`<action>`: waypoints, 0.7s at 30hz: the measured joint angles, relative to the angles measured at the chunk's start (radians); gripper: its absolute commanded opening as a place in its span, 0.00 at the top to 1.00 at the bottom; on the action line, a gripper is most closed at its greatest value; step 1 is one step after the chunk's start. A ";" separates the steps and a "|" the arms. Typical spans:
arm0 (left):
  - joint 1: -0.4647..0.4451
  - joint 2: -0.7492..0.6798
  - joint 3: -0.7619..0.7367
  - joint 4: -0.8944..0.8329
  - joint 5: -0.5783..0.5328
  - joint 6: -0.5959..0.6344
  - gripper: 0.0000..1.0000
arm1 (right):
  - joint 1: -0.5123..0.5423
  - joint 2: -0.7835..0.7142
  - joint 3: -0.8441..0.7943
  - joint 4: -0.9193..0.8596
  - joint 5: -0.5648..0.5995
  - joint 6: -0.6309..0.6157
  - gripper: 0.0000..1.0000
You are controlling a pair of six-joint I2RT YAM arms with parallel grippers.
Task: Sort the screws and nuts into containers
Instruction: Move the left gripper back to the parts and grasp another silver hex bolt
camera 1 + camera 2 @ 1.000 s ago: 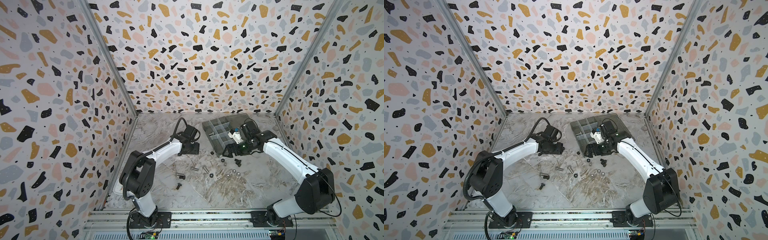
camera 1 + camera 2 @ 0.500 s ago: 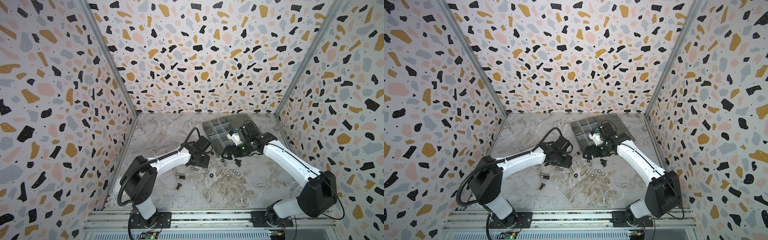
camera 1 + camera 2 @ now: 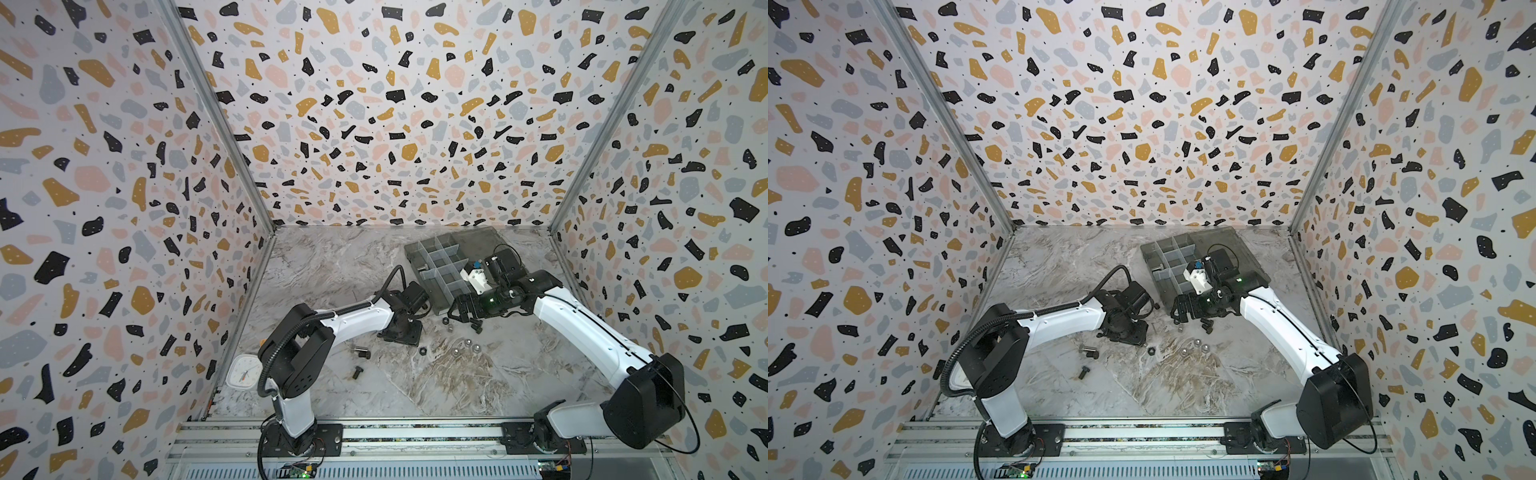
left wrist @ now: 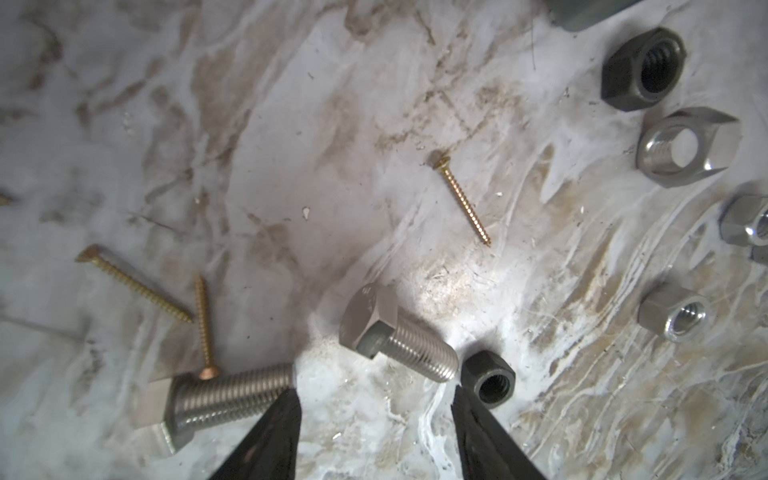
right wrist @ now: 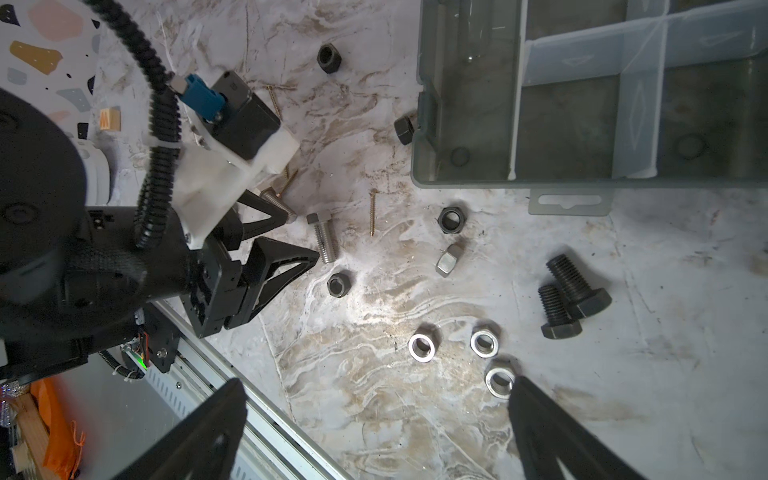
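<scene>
Left wrist view: the left gripper hangs with jaws apart and empty, just short of a silver bolt beside a black nut. Farther out, the right gripper gapes wide, empty, near silver nuts. Nearly everything lies loose outside the box; sorting looks barely begun.

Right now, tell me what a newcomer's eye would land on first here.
Loud terrazzo-patterned walls dominate both top views. Across the marbled tabletop, silver and black bolts and nuts lie scattered before the smoky-grey translucent plastic organiser box at the back right. The left gripper, fingers open, aims at a short silver hex-head bolt.
</scene>
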 measured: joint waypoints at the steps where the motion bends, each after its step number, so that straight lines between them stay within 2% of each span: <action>1: 0.000 0.008 0.006 0.000 0.001 -0.003 0.41 | -0.007 -0.002 -0.002 0.000 0.002 0.000 0.01; 12: 0.000 0.091 0.062 0.025 0.004 -0.006 0.47 | -0.052 -0.013 -0.005 -0.009 0.010 -0.002 0.01; 21: 0.001 0.121 0.077 0.021 -0.001 0.004 0.72 | -0.064 -0.013 -0.005 -0.016 0.018 -0.006 0.00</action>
